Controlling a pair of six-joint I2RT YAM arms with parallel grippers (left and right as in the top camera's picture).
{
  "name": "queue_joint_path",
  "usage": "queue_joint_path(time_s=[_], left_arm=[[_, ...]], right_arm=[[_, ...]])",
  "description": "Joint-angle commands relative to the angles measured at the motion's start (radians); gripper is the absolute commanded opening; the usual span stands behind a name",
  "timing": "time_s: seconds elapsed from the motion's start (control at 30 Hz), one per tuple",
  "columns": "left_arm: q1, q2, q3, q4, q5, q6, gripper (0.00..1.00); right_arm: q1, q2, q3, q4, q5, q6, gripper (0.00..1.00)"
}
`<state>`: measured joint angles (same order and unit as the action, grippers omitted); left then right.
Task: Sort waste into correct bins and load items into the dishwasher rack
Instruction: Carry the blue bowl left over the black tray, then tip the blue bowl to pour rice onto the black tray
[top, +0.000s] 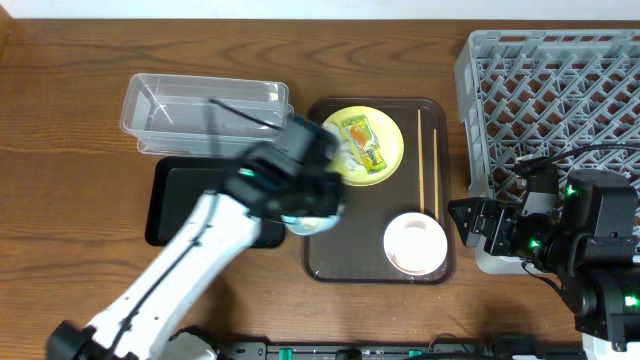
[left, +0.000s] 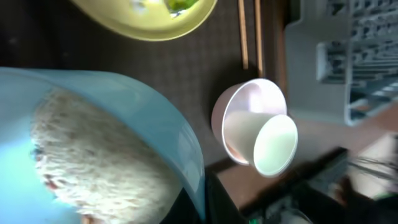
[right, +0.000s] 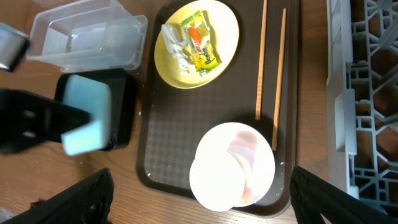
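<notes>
Wood-grain table (top: 60, 120) — brown tray (top: 340, 250), grey rack (top: 560, 90) — pale wall (top: 250, 6)

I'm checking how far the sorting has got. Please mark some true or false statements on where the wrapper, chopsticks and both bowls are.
1. The wrapper lies on the yellow plate. True.
2. The chopsticks are in the rack. False: they lie on the brown tray.
3. The left gripper holds the light blue bowl. True.
4. The pinkish-white bowl sits in the rack. False: it sits on the brown tray.
</notes>
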<state>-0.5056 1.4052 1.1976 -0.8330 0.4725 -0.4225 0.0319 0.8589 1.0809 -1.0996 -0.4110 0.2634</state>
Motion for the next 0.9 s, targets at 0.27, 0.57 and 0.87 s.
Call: queue_joint_path(time_s=[0.27,0.57,0.87], left_arm=[[0.520,0.034,-0.136,-0.042,0.746,0.526,0.06],[0.786,0.134,-0.240,-0.037,1.090,0.689,0.06],[0.819,0.183,-0.278,-0.031,1.101,0.703,0.06]], right_arm=[[-0.014,-0.003,0.017,0.000,0.003,0.010,0.88],[-0.014,-0.003,0.017,-0.001,0.003,0.010,0.88],[-0.014,-0.003,0.017,-0.001,0.003,0.010,0.88]])
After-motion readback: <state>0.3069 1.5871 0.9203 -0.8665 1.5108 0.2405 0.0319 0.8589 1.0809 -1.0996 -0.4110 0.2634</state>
